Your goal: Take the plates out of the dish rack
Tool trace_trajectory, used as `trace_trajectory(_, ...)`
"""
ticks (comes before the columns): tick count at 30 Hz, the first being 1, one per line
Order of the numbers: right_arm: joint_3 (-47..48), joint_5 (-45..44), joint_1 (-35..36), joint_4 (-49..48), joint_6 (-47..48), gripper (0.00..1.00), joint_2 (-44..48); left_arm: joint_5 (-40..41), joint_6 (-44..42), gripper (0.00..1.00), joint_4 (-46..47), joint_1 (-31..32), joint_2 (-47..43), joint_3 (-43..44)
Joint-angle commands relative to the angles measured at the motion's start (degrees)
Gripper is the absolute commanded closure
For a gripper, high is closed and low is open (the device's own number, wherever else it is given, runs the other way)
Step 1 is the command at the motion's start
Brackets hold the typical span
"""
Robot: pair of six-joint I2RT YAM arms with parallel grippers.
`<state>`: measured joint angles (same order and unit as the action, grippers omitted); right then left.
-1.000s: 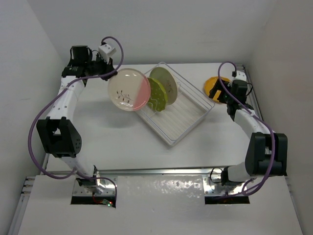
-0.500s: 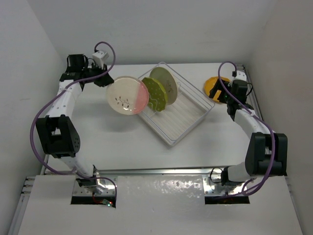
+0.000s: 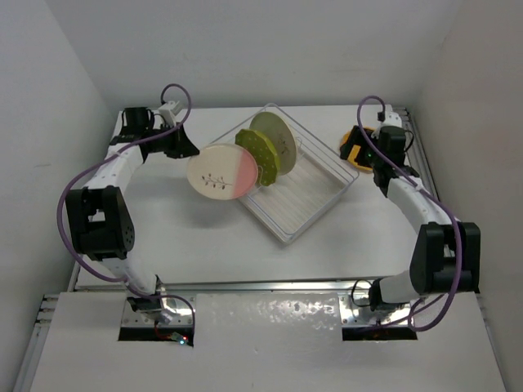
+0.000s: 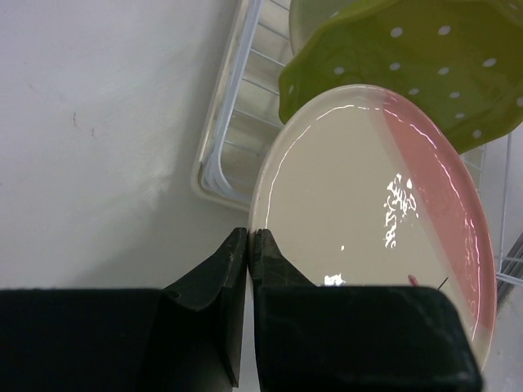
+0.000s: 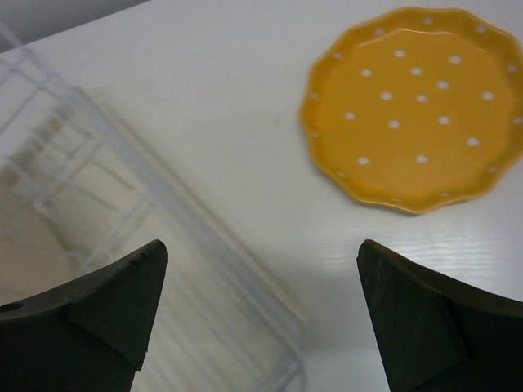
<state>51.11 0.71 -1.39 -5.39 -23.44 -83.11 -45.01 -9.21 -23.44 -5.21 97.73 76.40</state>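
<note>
My left gripper [image 3: 184, 149] is shut on the rim of the cream-and-pink plate [image 3: 222, 171], which hangs tilted just left of the dish rack [image 3: 315, 204]. In the left wrist view the gripper [image 4: 248, 237] pinches the plate [image 4: 359, 220] at its edge. An olive-green dotted plate [image 3: 260, 157] and a pale green-and-cream plate [image 3: 275, 135] stand upright in the rack; the olive one also shows in the left wrist view [image 4: 409, 65]. The orange-yellow dotted plate [image 5: 417, 106] lies flat on the table right of the rack. My right gripper [image 5: 260, 249] is open and empty above the table beside it.
The white table [image 3: 188, 229] is walled on the left, back and right. The rack's near corner [image 4: 214, 167] lies just beyond my left fingers. The rack's far right side [image 5: 163, 220] is under my right gripper. The orange plate [image 3: 351, 137] is partly hidden by the right wrist.
My left arm has swung lower and towards the front with the cream-and-pink plate, now tilted more steeply and nearer the table. My right gripper has shifted slightly up and left by the orange plate.
</note>
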Motion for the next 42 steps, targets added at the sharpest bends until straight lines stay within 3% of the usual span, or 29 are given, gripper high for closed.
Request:
trace_trajectory(1, 5.31, 2.45, 6.11, 1.6, -1.6, 0.03, 2.68, -2.63, 1.92, 1.0, 5.6, 0.64, -1.49, 0.24)
trace_trajectory(7, 0.14, 2.8, 17.61, -3.39, -19.68, 0.09, 8.22, -1.48, 0.51, 1.0, 5.16, 0.64, -1.32, 0.24)
trace_trajectory(13, -1.46, 4.3, 28.36, -6.92, -29.9, 0.12, 4.63, -1.04, 0.07, 1.0, 5.16, 0.64, -0.97, 0.33)
trace_trajectory(18, -0.05, 3.68, 29.95, -4.45, -31.49, 0.21, 2.96, -1.48, -0.1, 1.0, 5.16, 0.64, -0.79, 0.68)
trace_trajectory(24, 2.85, 10.88, 30.22, -5.95, -36.67, 0.33, -3.63, -1.57, 0.07, 1.0, 5.78, 0.64, -0.35, 0.86)
trace_trajectory(42, 5.75, 12.3, 34.79, -17.98, -47.39, 0.46, -16.98, -2.27, -0.37, 1.0, 5.6, 1.26, -0.17, -0.38)
